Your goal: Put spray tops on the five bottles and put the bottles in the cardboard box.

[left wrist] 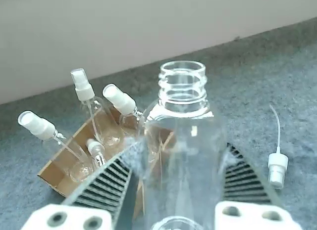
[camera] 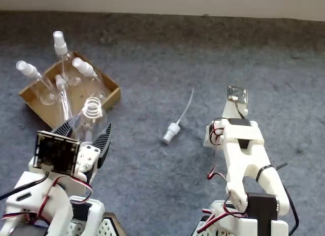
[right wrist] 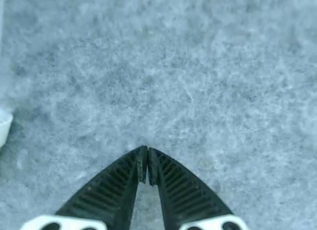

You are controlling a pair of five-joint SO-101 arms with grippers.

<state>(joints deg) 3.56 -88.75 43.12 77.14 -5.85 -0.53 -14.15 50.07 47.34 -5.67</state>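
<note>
Clear plastic bottle (left wrist: 182, 106), uncapped, sits clamped in the left gripper (left wrist: 181, 161) beside the cardboard box (camera: 112, 98); right gripper (right wrist: 147, 165) is pinched together over grey carpet (right wrist: 208, 67), spray top (camera: 172, 132) loose nearby.

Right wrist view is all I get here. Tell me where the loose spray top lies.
Observer: The spray top lies on the carpet, left of the right arm, its tube pointing away from the bases.
Operator: Report the other pincer.
Observer: The left pincer is shut on a bottle with a bare, open neck, close by the box.
Operator: Count what's in the box.
Observer: Four capped bottles lean in it.
</note>
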